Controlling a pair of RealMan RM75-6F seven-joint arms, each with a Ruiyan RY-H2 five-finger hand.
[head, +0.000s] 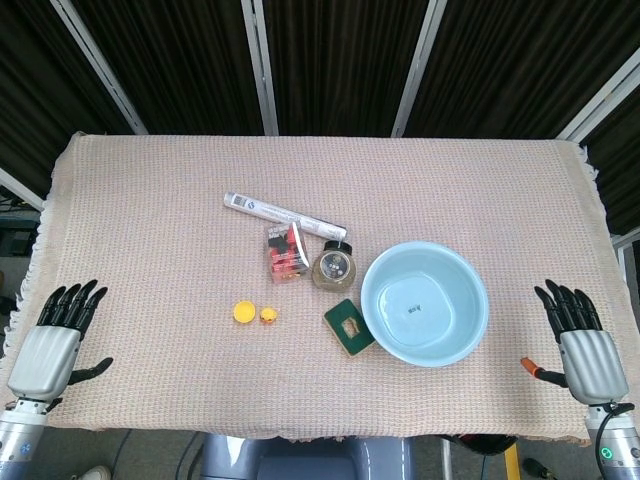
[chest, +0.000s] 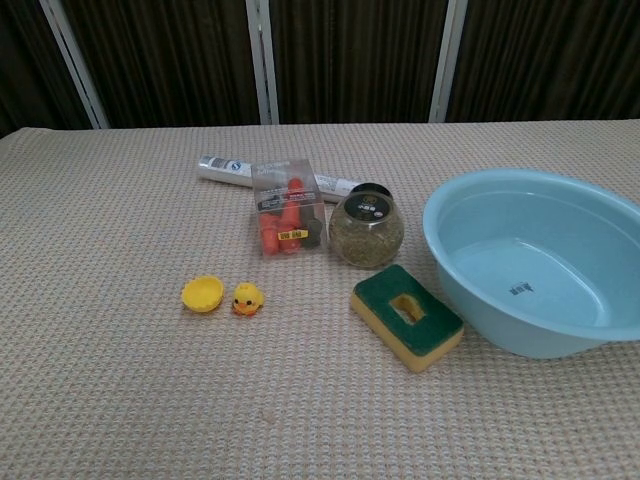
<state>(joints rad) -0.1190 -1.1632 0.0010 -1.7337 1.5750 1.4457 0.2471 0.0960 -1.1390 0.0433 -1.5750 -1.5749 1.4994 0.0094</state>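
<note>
Head view is showing the left hand (head: 52, 345) held raised at the near left edge of the bench (head: 150, 220), fingers spread and holding nothing. The right hand (head: 582, 345) is raised likewise at the near right edge, fingers apart and empty. Nearest to it, the light blue basin (head: 425, 302) is sitting right of centre, with a green sponge (head: 348, 326) just beside its left rim. A yellow duck (chest: 247, 298) and yellow cup (chest: 202, 293) are lying close together, well apart from the left hand.

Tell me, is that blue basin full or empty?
Empty. The light blue basin shows its bare bottom with a small dark mark, nothing lying inside and no water visible, in both views.
</note>
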